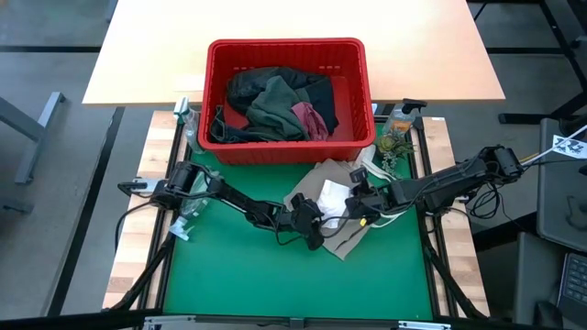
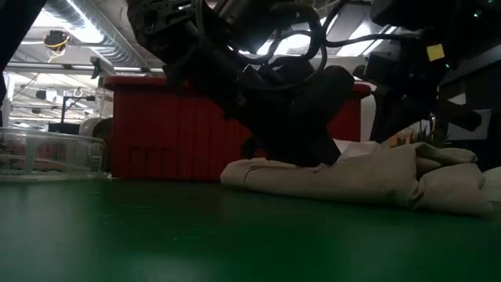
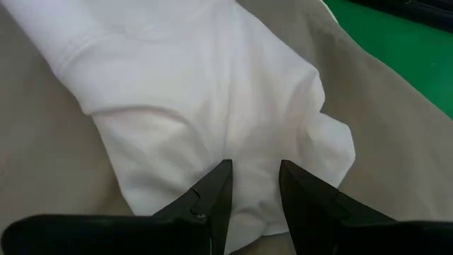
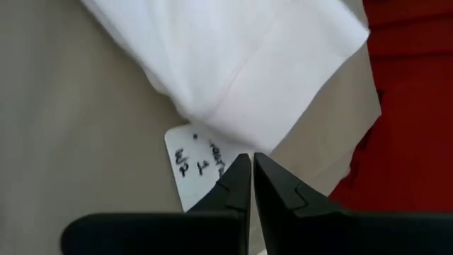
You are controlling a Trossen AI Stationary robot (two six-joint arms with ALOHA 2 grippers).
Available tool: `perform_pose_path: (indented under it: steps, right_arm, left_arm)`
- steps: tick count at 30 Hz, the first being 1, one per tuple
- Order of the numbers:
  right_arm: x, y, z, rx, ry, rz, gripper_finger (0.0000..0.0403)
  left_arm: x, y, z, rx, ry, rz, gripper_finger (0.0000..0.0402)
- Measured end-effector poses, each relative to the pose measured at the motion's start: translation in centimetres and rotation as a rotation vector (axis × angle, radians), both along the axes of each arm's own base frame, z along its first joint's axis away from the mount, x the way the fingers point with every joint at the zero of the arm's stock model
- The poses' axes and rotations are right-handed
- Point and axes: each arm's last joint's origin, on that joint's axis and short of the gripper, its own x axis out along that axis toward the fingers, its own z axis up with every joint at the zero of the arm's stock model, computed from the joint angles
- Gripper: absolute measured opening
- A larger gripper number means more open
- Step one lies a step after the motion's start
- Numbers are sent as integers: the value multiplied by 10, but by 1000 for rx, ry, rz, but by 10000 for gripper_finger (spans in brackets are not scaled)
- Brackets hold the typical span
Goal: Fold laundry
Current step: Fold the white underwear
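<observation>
A tan top (image 1: 341, 240) lies crumpled on the green mat (image 1: 275, 284) in front of the red basket (image 1: 286, 48), with a white inner piece (image 1: 332, 194) turned up on it. My left gripper (image 3: 255, 170) comes in from the left, open, its tips down on that white piece (image 3: 212, 92). My right gripper (image 4: 252, 159) reaches in from the right. It is shut and hovers at a handwritten white label (image 4: 195, 159) on the top. More laundry, dark, green and maroon (image 1: 275, 105), lies heaped in the basket. My left gripper slants down from the table's left and rests both fingertips (image 3: 219, 180) on the white piece, near its bulging fold (image 3: 256, 152). The cloth shows flat in the gap between the fingers; I cannot tell whether any of it is nipped. The top lies slack on the mat (image 2: 352, 180). My right gripper slants down from the right with its shut tips over the label's edge (image 4: 219, 170); I cannot tell whether it touches or has the label.
A clear bottle (image 1: 190, 124) stands at the basket's left. A spray bottle (image 1: 402, 117) and a small plant (image 1: 390, 145) stand at its right. The near half of the mat is free. A clear container (image 2: 47, 153) shows at the left in the low view.
</observation>
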Motion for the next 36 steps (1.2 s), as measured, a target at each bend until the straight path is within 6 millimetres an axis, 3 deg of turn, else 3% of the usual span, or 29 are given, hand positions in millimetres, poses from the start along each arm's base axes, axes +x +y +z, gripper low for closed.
perform_pose_path:
  steps: [4,9,12,15,17,20,28,36]
  right_arm:
    - [-1,-1,1,-43,10,-13,19]
    - [7,0,21,-44,-20,-29,19]
    - [17,4,38,93,-113,-64,19]
    - [26,11,44,355,-193,-42,19]
    - [28,16,42,498,-200,12,19]
    - [29,19,31,581,-202,14,19]
    - [31,19,-3,608,-197,-42,19]
    - [32,20,-17,605,-138,-58,19]
  left_arm:
    - [0,0,3,0,-4,-1,113]
    - [0,0,12,-8,-26,-6,113]
    - [-1,0,11,-9,-16,-10,113]
    - [-1,0,11,-9,-14,-10,113]
    - [-1,0,11,-9,-14,-10,113]
    - [-1,0,16,-13,-27,-12,113]
    - [-8,2,47,15,-40,-20,113]
    - [-9,22,41,30,18,63,113]
